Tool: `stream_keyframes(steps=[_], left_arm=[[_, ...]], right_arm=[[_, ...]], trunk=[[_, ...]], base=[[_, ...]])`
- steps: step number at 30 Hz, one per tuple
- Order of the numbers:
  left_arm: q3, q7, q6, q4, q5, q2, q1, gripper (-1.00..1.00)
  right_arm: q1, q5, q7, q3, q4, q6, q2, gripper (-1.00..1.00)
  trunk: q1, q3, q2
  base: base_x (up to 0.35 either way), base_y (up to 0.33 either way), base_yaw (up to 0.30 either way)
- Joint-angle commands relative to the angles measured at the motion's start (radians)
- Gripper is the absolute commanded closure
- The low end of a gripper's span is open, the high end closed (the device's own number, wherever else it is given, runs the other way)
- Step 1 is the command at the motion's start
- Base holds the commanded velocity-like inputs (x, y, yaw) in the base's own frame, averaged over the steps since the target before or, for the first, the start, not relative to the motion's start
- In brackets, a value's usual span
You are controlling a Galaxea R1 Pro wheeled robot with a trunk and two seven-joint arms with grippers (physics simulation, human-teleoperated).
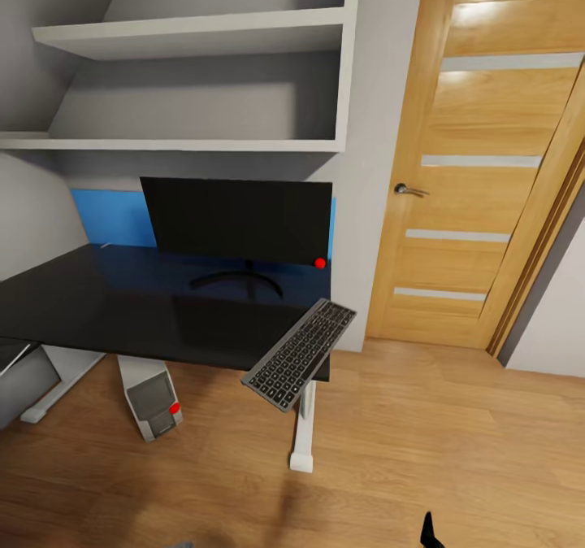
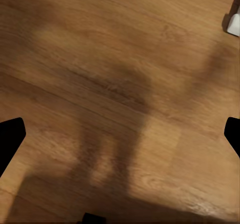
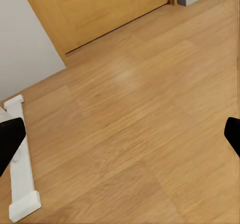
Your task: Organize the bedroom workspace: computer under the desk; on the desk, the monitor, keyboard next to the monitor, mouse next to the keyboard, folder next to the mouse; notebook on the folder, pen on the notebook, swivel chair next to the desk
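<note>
We see the slim black keyboard (image 1: pixel 299 355) overhanging the corner of the glossy black desk (image 1: pixel 97 300), while our left gripper (image 2: pixel 120 134) and right gripper (image 3: pixel 120 134) are both spread wide, holding nothing.

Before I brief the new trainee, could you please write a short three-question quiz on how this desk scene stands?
1. True or false: the keyboard lies fully on the desk.
2. Where is the computer? A) on the desk B) on the floor under the desk C) by the door
3. What stands at the back of the desk, below the shelves?

Key:
1. False; it overhangs the front right corner, tilted.
2. B.
3. The monitor.
</note>
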Motion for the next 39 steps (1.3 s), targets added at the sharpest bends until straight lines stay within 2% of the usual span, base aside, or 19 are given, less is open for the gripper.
stream_keyframes(steps=[1, 5, 8, 10, 12, 13, 15, 16, 18, 20, 25, 28, 34, 39], left_arm=[[0.002, 0.002, 0.006, 0.003, 0.004, -0.001, 0.000, -1.00], [0.000, 0.003, 0.003, 0.035, 0.002, -0.003, -0.001, -1.00], [-0.001, 0.021, -0.009, 0.078, 0.000, -0.004, -0.001, -1.00], [-0.001, 0.047, -0.056, 0.136, -0.001, -0.003, -0.001, -1.00], [-0.001, 0.070, -0.150, 0.218, -0.001, -0.001, -0.001, -1.00], [-0.002, 0.081, -0.281, 0.309, -0.002, 0.002, -0.001, -1.00], [-0.003, 0.085, -0.378, 0.362, -0.003, 0.004, -0.001, -1.00], [-0.005, 0.088, -0.512, 0.415, -0.003, 0.006, -0.001, -1.00], [-0.006, 0.090, -0.610, 0.444, -0.003, 0.008, -0.001, -1.00], [-0.007, 0.091, -0.653, 0.454, -0.003, 0.010, -0.001, -1.00], [-0.007, 0.092, -0.719, 0.471, -0.003, 0.021, -0.001, -1.00], [-0.007, 0.093, -0.725, 0.472, -0.003, 0.022, -0.001, -1.00], [-0.006, 0.094, -0.725, 0.475, -0.002, 0.025, -0.001, -1.00], [-0.006, 0.094, -0.724, 0.477, -0.002, 0.029, -0.001, -1.00]], right_arm=[[0.000, -0.011, 0.007, 0.004, 0.002, -0.024, 0.000, -1.00], [0.000, 0.001, 0.008, 0.008, 0.052, -0.095, 0.000, -1.00], [0.000, 0.028, 0.008, 0.016, 0.120, -0.103, -0.002, -1.00], [0.001, 0.058, 0.009, 0.020, 0.150, -0.103, -0.006, -1.00], [0.003, 0.101, 0.012, 0.023, 0.165, -0.103, -0.013, -1.00], [0.006, 0.162, 0.015, 0.026, 0.173, -0.103, -0.017, -1.00], [0.008, 0.210, 0.017, 0.028, 0.176, -0.103, -0.017, -1.00], [0.015, 0.280, 0.018, 0.032, 0.180, -0.103, -0.012, -1.00], [0.027, 0.339, 0.018, 0.033, 0.182, -0.103, 0.000, -1.00], [0.035, 0.367, 0.018, 0.034, 0.182, -0.103, 0.005, -1.00], [0.050, 0.419, 0.018, 0.033, 0.181, -0.103, 0.012, -1.00], [0.052, 0.425, 0.017, 0.033, 0.181, -0.103, 0.012, -1.00], [0.053, 0.429, 0.017, 0.034, 0.181, -0.103, 0.017, -1.00], [0.053, 0.429, 0.015, 0.033, 0.181, -0.103, 0.015, -1.00]], trunk=[[-0.004, 0.002, 0.007], [-0.019, 0.015, 0.035], [-0.031, 0.024, 0.056], [-0.039, 0.030, 0.070], [-0.046, 0.037, 0.084], [-0.050, 0.040, 0.091], [-0.058, 0.046, 0.105], [-0.062, 0.049, 0.112], [-0.069, 0.055, 0.126], [-0.077, 0.062, 0.140], [-0.096, 0.077, 0.175], [-0.108, 0.087, 0.196], [-0.108, 0.088, 0.196], [-0.108, 0.091, 0.196]], base=[[0.000, 0.000, 0.000], [0.000, 0.000, 0.000], [0.000, 0.000, 0.000], [0.000, 0.000, 0.000], [0.000, 0.000, 0.000], [0.000, 0.000, 0.000], [0.000, 0.000, 0.000], [0.000, 0.000, 0.000], [0.000, 0.000, 0.000], [0.000, 0.000, 0.000], [0.000, 0.000, 0.000], [0.000, 0.000, 0.000], [0.000, 0.000, -0.042], [0.000, 0.000, -0.222]])
